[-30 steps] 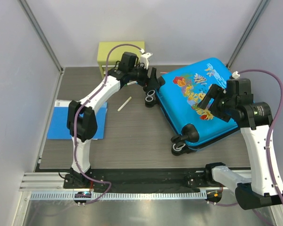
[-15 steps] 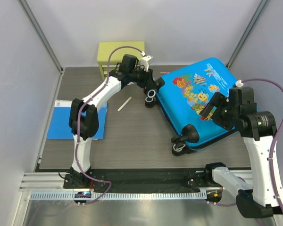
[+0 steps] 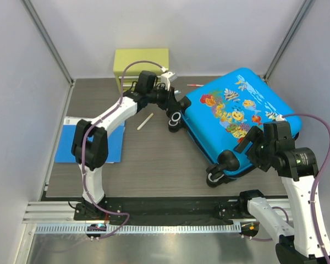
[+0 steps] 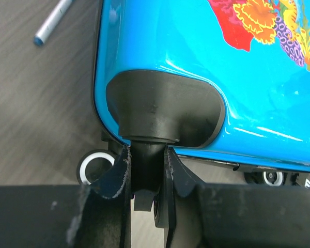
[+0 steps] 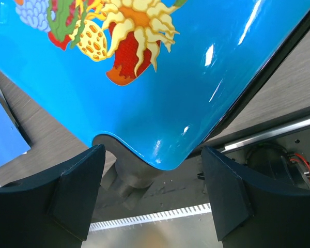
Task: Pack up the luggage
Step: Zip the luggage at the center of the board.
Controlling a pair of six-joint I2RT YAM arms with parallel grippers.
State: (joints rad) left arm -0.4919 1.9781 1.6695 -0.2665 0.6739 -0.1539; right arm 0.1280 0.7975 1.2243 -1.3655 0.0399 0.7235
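- Logging the top view first: the suitcase lies flat and closed, printed shell up, set at an angle on the right rear of the table.
- Left gripper is at the case's far-left wheel corner. Right gripper is at the near-right corner.
- Change over the last second: the right arm has dropped back to the near corner. The case has swung a little to the right, apparently pivoting about the held wheel.
- Loose items in this view are three pens, a blue folder and a yellow-green box. None of them touches the case.
- Left wrist view: the left gripper is clamped on the black wheel stem just under the corner housing of the suitcase. One wheel sits just beside the left finger. One pen is well apart.
- Right wrist view: the right gripper is spread wide and grips nothing. The rounded corner of the suitcase sits between its fingers, and I cannot tell whether it touches them.
- Judgement: this looks like repositioning, not packing. The lid is shut and nothing is seen going in, so opening the case is not yet done.
- Risk: a grip on a swivelling wheel stem may let the case twist.
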